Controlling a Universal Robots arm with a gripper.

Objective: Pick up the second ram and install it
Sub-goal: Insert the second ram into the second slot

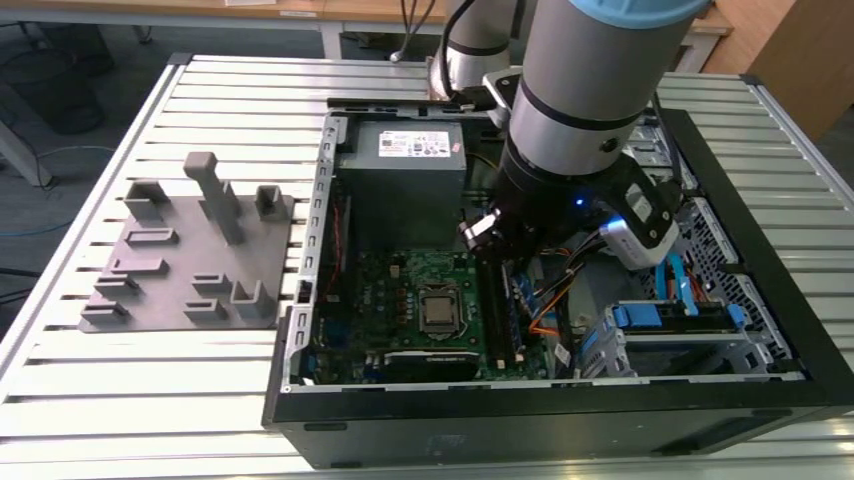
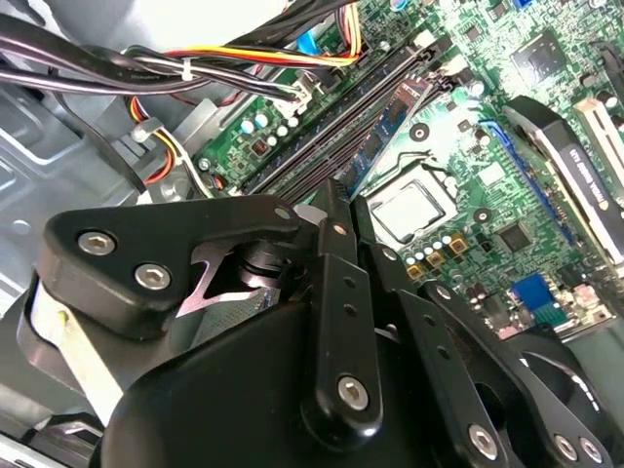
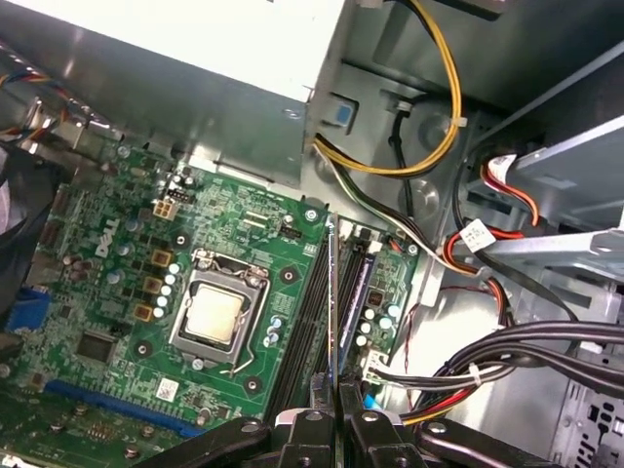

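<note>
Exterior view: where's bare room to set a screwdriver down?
Bare table slats in front of the grey fixture plate and behind it, at the exterior view's left of the case. Inside is crowded: gripper holding the second ram, cables, motherboard.

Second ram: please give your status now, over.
Fingers shut on second ram. It stands edge-on at the slots, beside the socket. Seated or not: cannot tell. Cables near, none seen across slots.

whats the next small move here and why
Probably ease straight down: in the first wrist view the gripper holds the second ram edge-on along the black slots, beside an already seated stick, not visibly pressed home yet.
</note>
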